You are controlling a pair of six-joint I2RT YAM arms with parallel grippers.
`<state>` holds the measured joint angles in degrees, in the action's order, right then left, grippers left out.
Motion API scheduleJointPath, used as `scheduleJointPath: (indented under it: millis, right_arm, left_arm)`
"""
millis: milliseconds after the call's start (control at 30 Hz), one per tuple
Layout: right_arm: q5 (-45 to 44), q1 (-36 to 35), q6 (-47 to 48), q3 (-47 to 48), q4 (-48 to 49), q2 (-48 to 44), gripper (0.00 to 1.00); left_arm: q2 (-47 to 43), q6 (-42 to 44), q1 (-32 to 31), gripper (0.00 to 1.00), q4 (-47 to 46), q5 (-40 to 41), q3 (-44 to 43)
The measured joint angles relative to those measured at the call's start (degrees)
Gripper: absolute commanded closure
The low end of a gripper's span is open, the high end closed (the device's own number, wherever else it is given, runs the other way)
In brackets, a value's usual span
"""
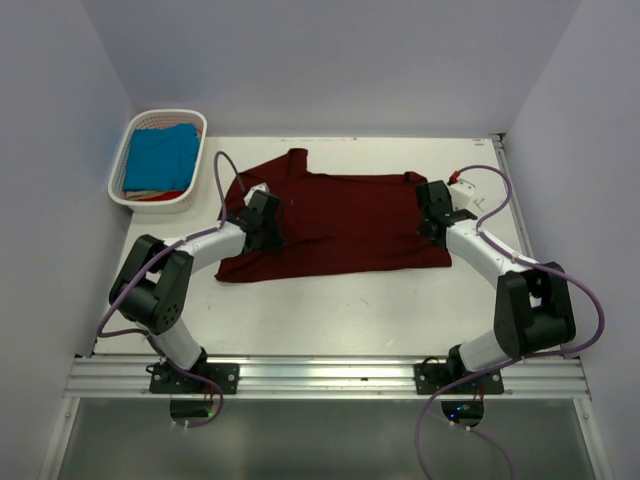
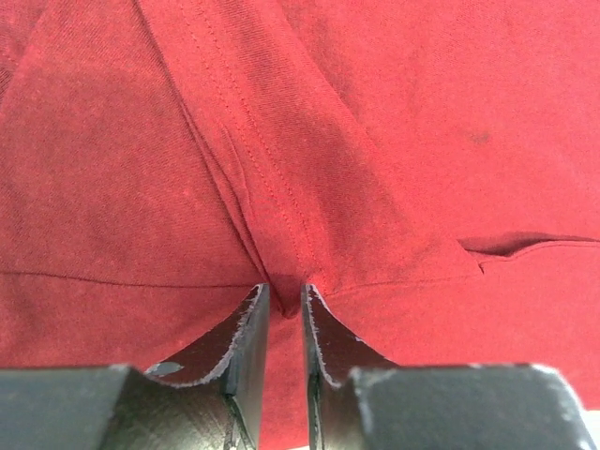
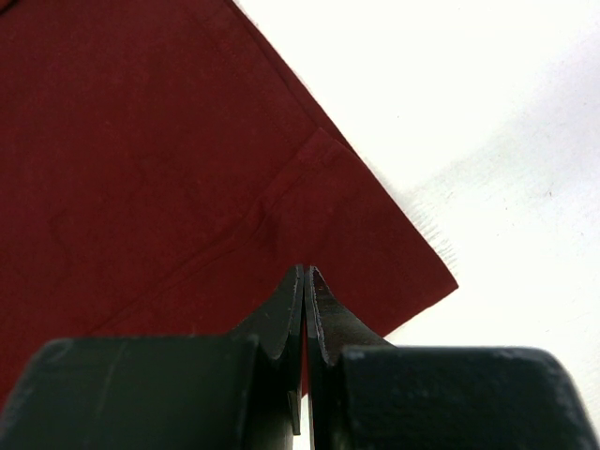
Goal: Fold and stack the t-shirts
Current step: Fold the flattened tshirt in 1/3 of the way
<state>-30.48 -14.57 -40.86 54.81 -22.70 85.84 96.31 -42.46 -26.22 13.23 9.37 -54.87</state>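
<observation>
Metal rail [image 1: 330, 375], then white table [image 1: 330, 310] between pale walls [image 1: 60, 120].

Maroon t-shirt [image 1: 345, 225] flat mid-table; turquoise t-shirt [image 1: 160, 157] in basket [image 1: 120, 170].

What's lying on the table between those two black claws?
Only the maroon t-shirt, spread flat from the left gripper across to the right gripper; nothing sits on that stretch. The top view shows it.

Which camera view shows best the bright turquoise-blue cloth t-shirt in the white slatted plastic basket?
The top external view: the bright turquoise-blue cloth t-shirt lies in the white slatted plastic basket at the table's far left corner. Both wrist views show only the dark maroon cloth t-shirt and none of the blue one.
</observation>
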Motion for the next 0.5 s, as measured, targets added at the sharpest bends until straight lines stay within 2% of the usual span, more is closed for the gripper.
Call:
scheduleJointPath:
  millis: [300, 367, 467, 500]
  right_arm:
    - [0.0, 0.0, 0.0, 0.0, 0.0, -0.02, 1.0]
    - [0.0, 0.0, 0.0, -0.02, 0.0, -0.02, 1.0]
    - [0.0, 0.0, 0.0, -0.2, 0.0, -0.02, 1.0]
    - [0.0, 0.0, 0.0, -0.24, -0.02, -0.02, 1.0]
  left_arm:
    - [1.64, 0.07, 0.0, 0.79, -0.48, -0.37, 0.0]
    - [1.75, 0.09, 0.0, 0.82, -0.5, -0.42, 0.0]
    - [1.75, 0.13, 0.0, 1.0, -0.61, -0.44, 0.0]
    - [1.75, 0.17, 0.0, 1.0, -0.61, -0.5, 0.0]
